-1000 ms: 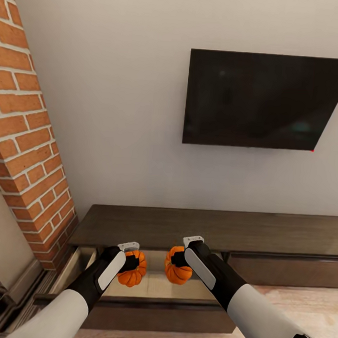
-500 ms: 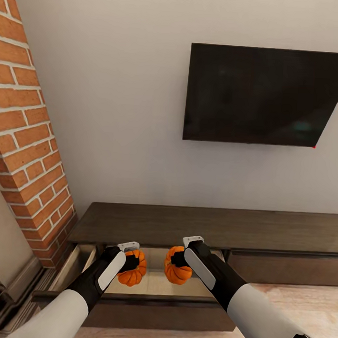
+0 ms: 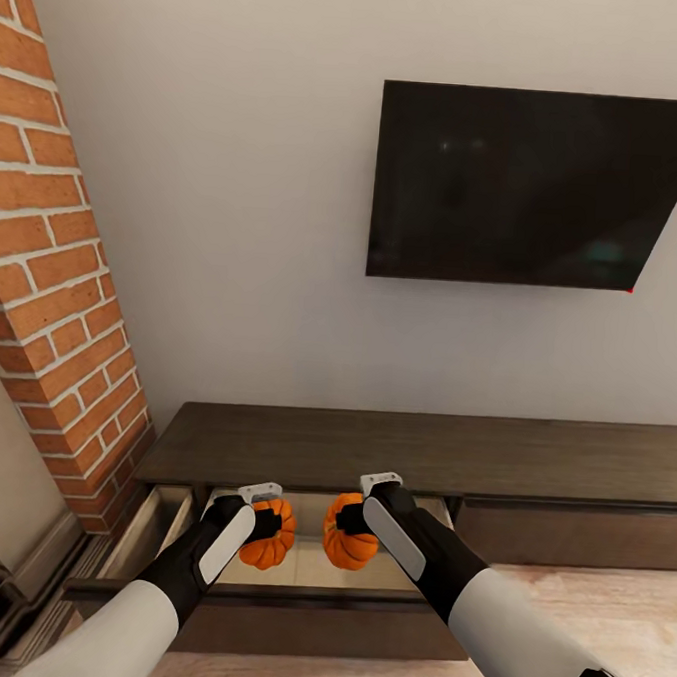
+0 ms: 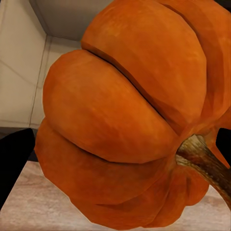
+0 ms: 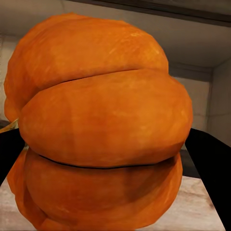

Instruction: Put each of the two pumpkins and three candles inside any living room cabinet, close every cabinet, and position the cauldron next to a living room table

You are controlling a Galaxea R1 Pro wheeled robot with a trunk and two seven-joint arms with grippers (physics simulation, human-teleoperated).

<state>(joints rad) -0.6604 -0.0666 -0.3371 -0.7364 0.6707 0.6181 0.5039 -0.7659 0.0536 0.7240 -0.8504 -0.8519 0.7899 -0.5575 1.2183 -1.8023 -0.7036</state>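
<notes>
Left gripper is clamping the left pumpkin and right gripper is clamping the right pumpkin, both sitting lower centre of the head frame. Both are hanging over the open drawer of the dark cabinet, under the TV at upper right.

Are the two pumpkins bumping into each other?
Apart. The head view shows pale drawer interior between the left pumpkin and the right pumpkin.
</notes>
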